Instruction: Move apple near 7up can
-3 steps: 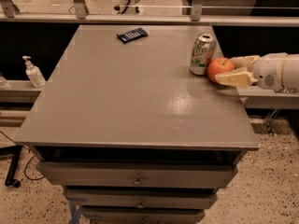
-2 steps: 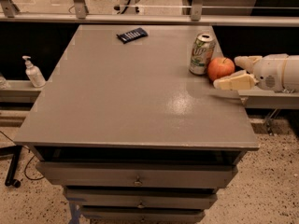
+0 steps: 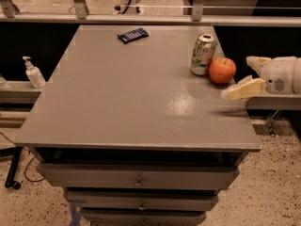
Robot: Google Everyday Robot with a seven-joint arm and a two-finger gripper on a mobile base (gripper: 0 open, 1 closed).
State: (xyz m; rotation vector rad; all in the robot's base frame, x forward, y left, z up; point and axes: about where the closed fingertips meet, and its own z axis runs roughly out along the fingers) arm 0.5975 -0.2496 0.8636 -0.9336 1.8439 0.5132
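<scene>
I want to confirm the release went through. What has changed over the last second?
The end effector let go of the apple and drew back toward the right of the view; it is now open and clear of it. The apple, beside the 7up can, and the dark packet stayed put.

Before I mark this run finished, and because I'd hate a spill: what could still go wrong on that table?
The tool is open just right of the apple, which sits loose near the right edge of the table; a brush from the lower finger could roll it off. The apple is close beside the upright 7up can, so a push leftward might tip the can.
</scene>
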